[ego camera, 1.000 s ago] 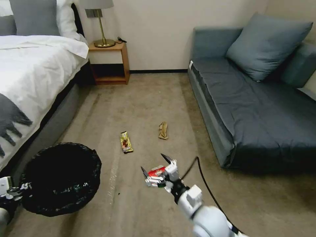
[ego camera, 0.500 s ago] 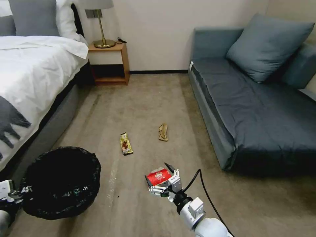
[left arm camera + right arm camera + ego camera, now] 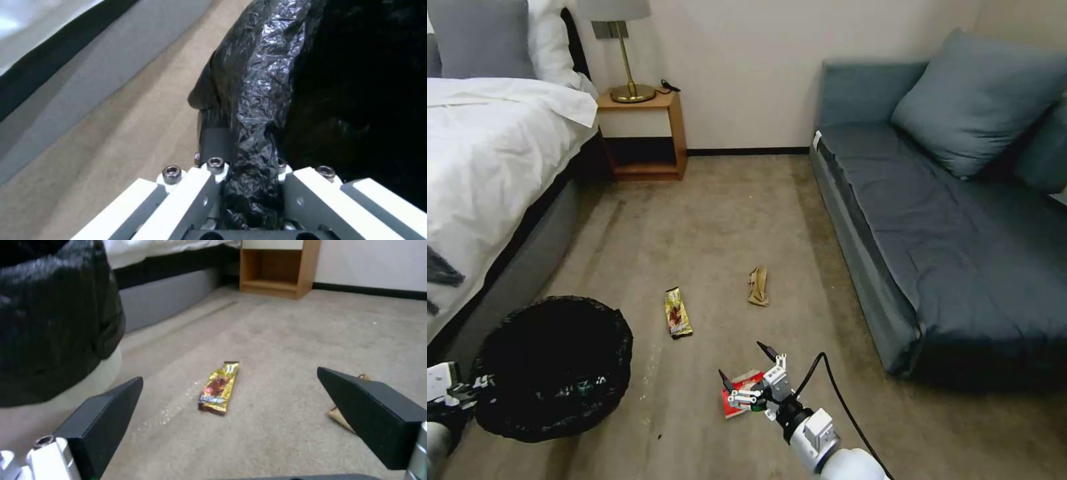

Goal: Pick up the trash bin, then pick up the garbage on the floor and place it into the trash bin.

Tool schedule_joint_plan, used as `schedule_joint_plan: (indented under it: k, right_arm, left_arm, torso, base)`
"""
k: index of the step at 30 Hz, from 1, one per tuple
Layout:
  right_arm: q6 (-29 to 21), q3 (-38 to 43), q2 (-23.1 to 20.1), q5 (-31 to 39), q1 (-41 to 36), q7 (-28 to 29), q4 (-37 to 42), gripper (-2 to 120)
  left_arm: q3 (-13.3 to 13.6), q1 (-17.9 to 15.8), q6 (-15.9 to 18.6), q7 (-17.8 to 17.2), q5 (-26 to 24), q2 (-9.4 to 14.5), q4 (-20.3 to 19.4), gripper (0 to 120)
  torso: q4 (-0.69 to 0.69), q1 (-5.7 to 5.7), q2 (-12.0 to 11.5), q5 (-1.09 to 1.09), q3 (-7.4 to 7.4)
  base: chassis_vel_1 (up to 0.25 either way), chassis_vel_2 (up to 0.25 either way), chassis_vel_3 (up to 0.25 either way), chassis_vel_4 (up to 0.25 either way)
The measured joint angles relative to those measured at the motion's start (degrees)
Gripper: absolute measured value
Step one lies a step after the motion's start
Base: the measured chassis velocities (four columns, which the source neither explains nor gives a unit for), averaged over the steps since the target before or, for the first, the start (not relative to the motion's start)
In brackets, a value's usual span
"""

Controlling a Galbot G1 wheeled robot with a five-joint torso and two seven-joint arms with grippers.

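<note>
Right down at the robot's feet, the right gripper (image 3: 746, 369) hangs low over the carpet (image 3: 727, 220) with its two black fingers (image 3: 104, 420) spread wide and nothing between them. The flat red snack packet (image 3: 739, 399) lies on the floor directly beneath and just behind those tips, so the way to it looks like straight down, and this arm is plainly the nearer one. I can't make out which way the packet runs, half hidden as it is under the gripper.

Off to the left, the left gripper (image 3: 249, 186) is clamped tight on the rim of the trash bin (image 3: 550, 367), crinkled black liner pinched between its white fingers (image 3: 186, 196). The bin's open mouth faces up, a short way from the packet.

Further out, the gold-brown bar wrapper (image 3: 219, 387) lies flat, dead ahead between the open right fingers in the wrist view, its long axis running away from the robot toward the nightstand (image 3: 642, 137). To its right sits the crumpled tan wrapper (image 3: 758, 285), also lying lengthwise away, nearer the sofa (image 3: 947, 220).
</note>
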Motion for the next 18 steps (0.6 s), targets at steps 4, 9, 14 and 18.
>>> schedule_joint_plan:
  k: [4, 9, 14, 18]
  right_arm:
    - [0.00, -0.92, -0.35, -0.85, 0.56, -0.19, -1.50, 100]
    - [-0.71, -1.65, -0.81, -1.18, 1.56, -0.67, -3.26, 100]
    - [-3.75, -1.98, -3.94, -0.51, 4.56, -5.91, -5.64, 100]
    - [-4.92, -2.51, -7.18, -1.83, 8.77, -11.63, -9.32, 100]
  left_arm:
    - [-0.02, -0.02, 0.00, 0.01, 0.04, -0.06, 0.20, 3]
    - [-0.23, -0.03, 0.00, 0.03, 0.07, -0.02, 0.53, 3]
    - [-0.25, -0.01, 0.00, 0.04, 0.25, 0.10, 0.63, 3]
    - [-0.05, 0.13, 0.00, 0.09, 0.78, 0.09, 0.62, 3]
  torso:
    - [0.00, 0.00, 0.00, 0.00, 0.00]
    - [0.00, 0.00, 0.00, 0.00, 0.00]
    - [-0.02, 0.01, 0.00, 0.01, 0.01]
    - [-0.01, 0.01, 0.00, 0.01, 0.01]
  base:
    - [-0.138, 0.111, 0.125, -0.123]
    - [-0.125, 0.133, 0.125, -0.110]
    - [-0.099, 0.108, 0.100, -0.108]
    - [-0.050, 0.039, 0.029, -0.037]
